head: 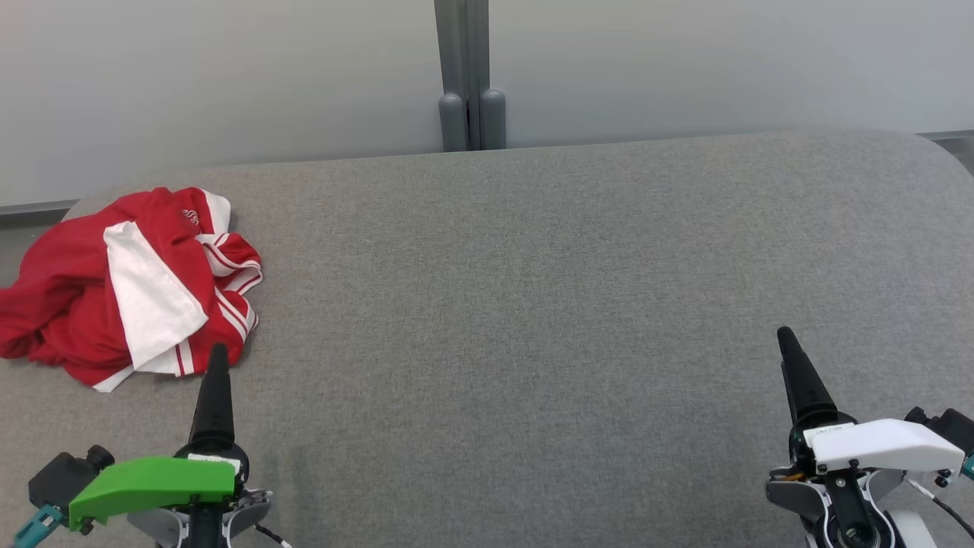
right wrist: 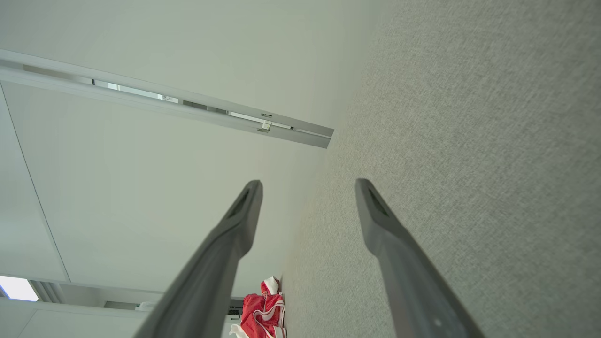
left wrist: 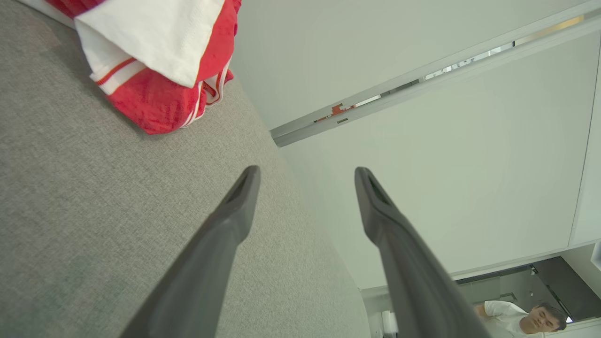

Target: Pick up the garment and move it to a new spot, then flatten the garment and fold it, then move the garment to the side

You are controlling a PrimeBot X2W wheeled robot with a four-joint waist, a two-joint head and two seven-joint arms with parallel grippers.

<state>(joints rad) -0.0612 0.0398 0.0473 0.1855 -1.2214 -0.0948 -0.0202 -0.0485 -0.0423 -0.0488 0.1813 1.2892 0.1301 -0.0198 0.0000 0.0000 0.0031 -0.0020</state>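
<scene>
While the crumpled red-and-white garment [head: 125, 285] lies at the far left of the grey worktop [head: 533, 304], the left gripper [left wrist: 306, 170] sits just beside it and the right gripper [right wrist: 307, 182] at near right, both with jaws apart.

Left gripper [head: 218, 358] is green-capped, right gripper [head: 786, 342] white-capped (fingers [head: 213, 403] long, black, tapered).

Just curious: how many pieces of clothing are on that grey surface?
1: a red-and-white garment, bunched at the far left of the surface, just ahead of the left end effector. Another could be hidden in the bundle.
</scene>
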